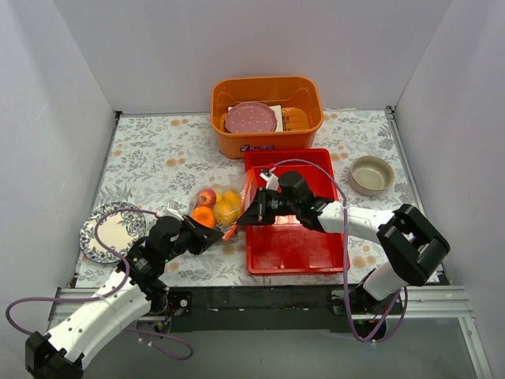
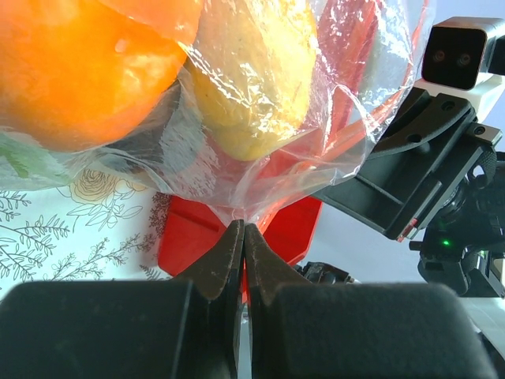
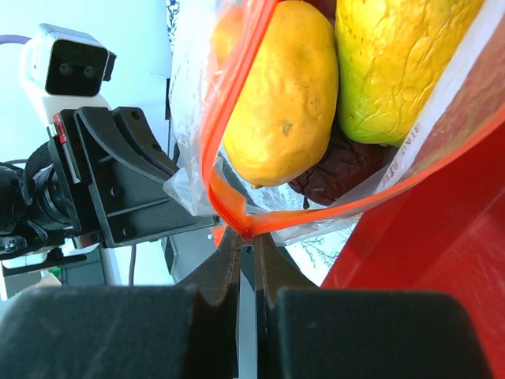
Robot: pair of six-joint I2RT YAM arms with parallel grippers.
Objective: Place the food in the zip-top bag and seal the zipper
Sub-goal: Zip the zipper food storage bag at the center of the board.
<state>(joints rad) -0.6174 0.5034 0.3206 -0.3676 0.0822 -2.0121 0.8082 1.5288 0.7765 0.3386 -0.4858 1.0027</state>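
Food (image 3: pixel 280 95) is in the zip-top bag (image 2: pixel 355 110), so we're at sealing. Left jaws clamp its clear film, right jaws pinch the zipper (image 3: pixel 207 142) end; mouth looks unsealed. Next: run that pinch along the strip.

White walls (image 1: pixel 237 47); floral table (image 1: pixel 158 150), perhaps cloth.

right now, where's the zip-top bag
Top view, left of centre: the zip-top bag sits at the red tray's left edge, with the patterned plate farther left.
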